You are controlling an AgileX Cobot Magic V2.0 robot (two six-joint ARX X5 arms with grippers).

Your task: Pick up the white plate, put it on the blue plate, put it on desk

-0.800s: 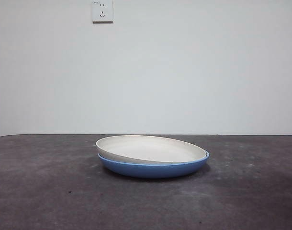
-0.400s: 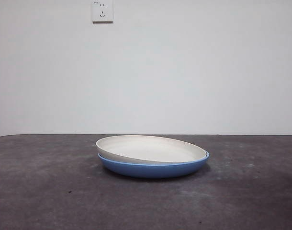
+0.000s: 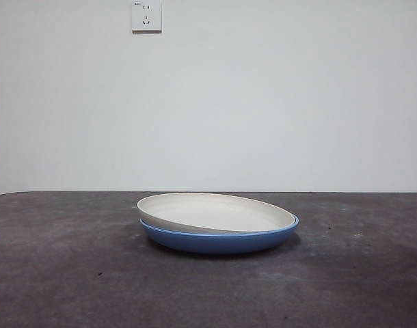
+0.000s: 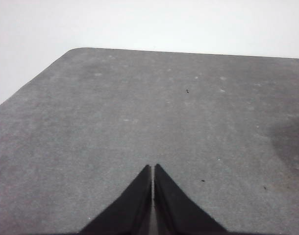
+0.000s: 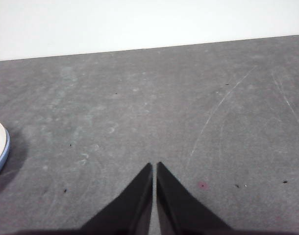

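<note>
White plate [image 3: 219,212]: nested in blue plate [image 3: 219,240], tilted, mid-desk [image 3: 58,273], far from edges.
Risk: tilted seating could slide or clatter if nudged.
Room: bare desk all round.
Left gripper [image 4: 153,169]: jaws closed, empty, apart.
Right gripper [image 5: 154,166]: closed, empty, plates near.

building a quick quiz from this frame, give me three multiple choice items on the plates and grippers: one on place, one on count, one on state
1. Where does the white plate lie?
A. in the blue plate
B. on the bare desk
C. in a gripper

2. How many plates show?
A. one
B. two
C. three

3. How do the left gripper and right gripper stand?
A. both shut, empty
B. both open
C. one holds a plate

Answers: 1 A, its cream rim sits tilted inside the blue rim; 2 B, one white, one blue; 3 A, each pair of jaws meets over bare desk.
</note>
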